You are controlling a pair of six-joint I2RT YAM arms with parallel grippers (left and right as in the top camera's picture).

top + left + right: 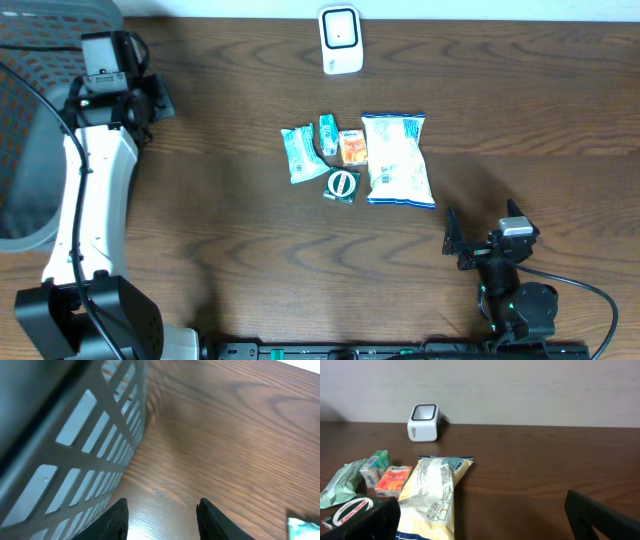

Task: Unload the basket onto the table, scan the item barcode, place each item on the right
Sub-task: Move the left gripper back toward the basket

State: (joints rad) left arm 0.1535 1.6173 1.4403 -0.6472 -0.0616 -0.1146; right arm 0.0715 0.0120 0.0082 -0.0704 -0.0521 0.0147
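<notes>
A white barcode scanner (340,40) stands at the table's far edge, also in the right wrist view (424,422). Before it lies a cluster of items: a big white snack bag (397,158), an orange packet (352,147), a teal packet (300,153), a smaller teal packet (328,133) and a dark round-labelled pack (342,185). My left gripper (160,97) hovers far left beside the basket, open and empty (162,505). My right gripper (483,225) sits near the front right, wide open with nothing in it (480,502), just right of the snack bag (432,497).
A grey mesh basket (25,150) occupies the left edge and fills the left of the left wrist view (75,435). Bare wood lies between the basket and the cluster. A pale wall rises behind the scanner.
</notes>
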